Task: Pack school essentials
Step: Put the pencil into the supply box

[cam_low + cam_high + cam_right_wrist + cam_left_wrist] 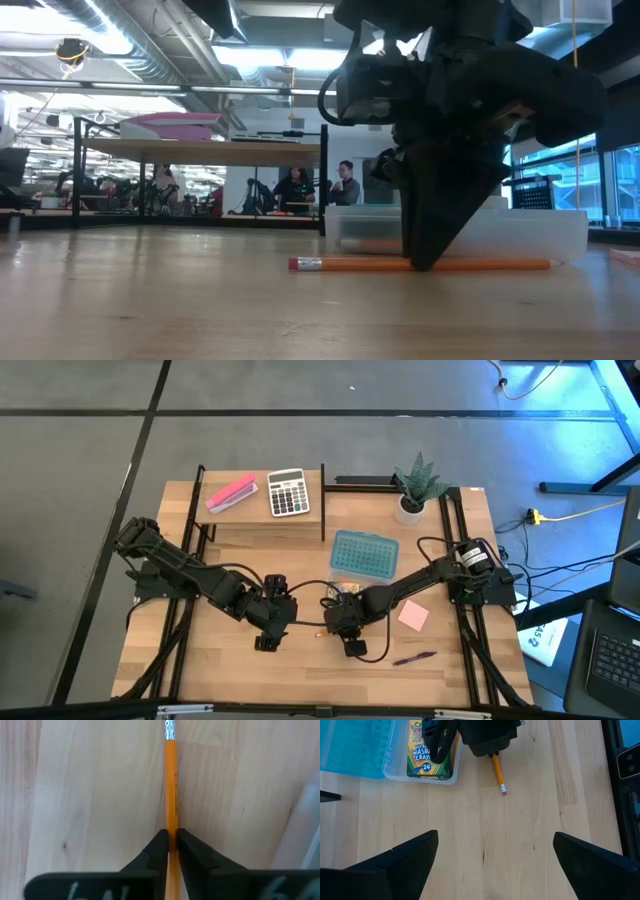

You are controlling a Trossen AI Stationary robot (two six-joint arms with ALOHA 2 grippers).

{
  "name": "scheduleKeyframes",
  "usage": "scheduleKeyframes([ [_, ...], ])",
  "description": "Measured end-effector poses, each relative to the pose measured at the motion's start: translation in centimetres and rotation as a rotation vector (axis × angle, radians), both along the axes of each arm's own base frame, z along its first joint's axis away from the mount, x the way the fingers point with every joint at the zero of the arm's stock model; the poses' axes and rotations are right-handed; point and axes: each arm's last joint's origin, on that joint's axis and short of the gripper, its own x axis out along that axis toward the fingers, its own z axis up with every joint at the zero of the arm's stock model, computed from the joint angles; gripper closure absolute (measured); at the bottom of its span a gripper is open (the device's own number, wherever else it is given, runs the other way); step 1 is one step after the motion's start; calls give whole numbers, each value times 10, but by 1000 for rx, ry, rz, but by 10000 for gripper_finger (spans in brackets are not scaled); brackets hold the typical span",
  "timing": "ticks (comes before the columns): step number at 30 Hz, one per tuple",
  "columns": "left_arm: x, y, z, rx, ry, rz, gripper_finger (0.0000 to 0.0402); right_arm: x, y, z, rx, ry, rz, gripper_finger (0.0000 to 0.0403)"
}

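An orange pencil (340,264) lies flat on the table, its eraser end (504,791) pointing toward my left gripper. My right gripper (171,840) stands over it, pointing down, and is shut on it; the low view shows this gripper (425,262) too. My left gripper (495,855) is open over bare wood a short way to the table's left of the pencil (268,632). The yellow-green crayon box (427,750) sits inside a clear box (420,774). The pink notepad (413,616) and the purple pen (413,657) lie flat on the table. My right gripper pinches the orange pencil's shaft (171,822) about midway along, between its two fingertips. The fingers (432,225) come from above, pointing down, one on either side of the shaft. The pencil lies level on the table.
The clear box's blue lid (365,555) lies on the far side of both grippers. A raised shelf (262,520) at the far left carries a pink block (231,493) and a grey calculator (288,493). A potted plant (415,488) stands far right. Bare wood lies along the near edge.
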Motion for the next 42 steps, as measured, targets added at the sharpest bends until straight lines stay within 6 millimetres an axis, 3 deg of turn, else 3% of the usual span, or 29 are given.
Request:
scheduleKeyframes([
  [12, 0, 0, 0, 1, 0, -2, 12, 1, 1, 3, -5, -2, 5, 378],
  [42, 0, 0, 0, 1, 1, -2, 12, 3, 2, 12, -12, 33, 2, 362],
])
